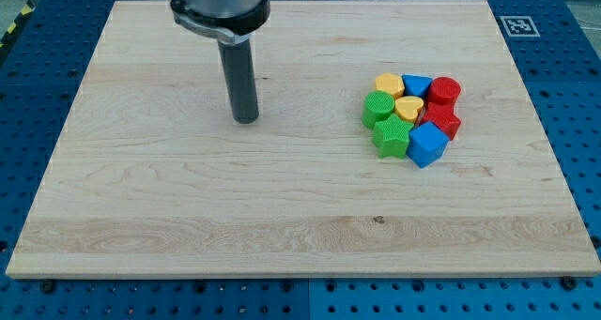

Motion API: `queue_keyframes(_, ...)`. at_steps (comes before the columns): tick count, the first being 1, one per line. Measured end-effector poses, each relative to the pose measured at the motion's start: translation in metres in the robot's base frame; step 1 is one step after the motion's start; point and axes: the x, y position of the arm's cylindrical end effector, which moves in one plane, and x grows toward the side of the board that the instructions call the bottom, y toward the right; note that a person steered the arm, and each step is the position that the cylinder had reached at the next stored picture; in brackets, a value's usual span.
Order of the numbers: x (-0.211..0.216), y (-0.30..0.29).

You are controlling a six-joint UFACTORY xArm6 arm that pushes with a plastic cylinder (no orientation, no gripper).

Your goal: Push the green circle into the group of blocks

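the wooden board [188, 198] lies on a blue table [28, 95]. my tip [245, 119] stands well left of the blocks, touching none; it is a bare rod, holding nothing. the green circle [378, 106] sits at the cluster's left edge, touching the green star [391, 137] and yellow heart [408, 108].

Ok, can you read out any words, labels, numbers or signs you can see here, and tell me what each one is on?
No readable words or numbers anywhere.
Only sign: a black-and-white square marker, a coded pattern and not text, on the blue table at the board's top right corner.
The blocks and the rod ending in my tip carry no visible print.
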Motion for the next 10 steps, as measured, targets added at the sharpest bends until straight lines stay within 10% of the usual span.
queue_keyframes(10,-0.004,0.121)
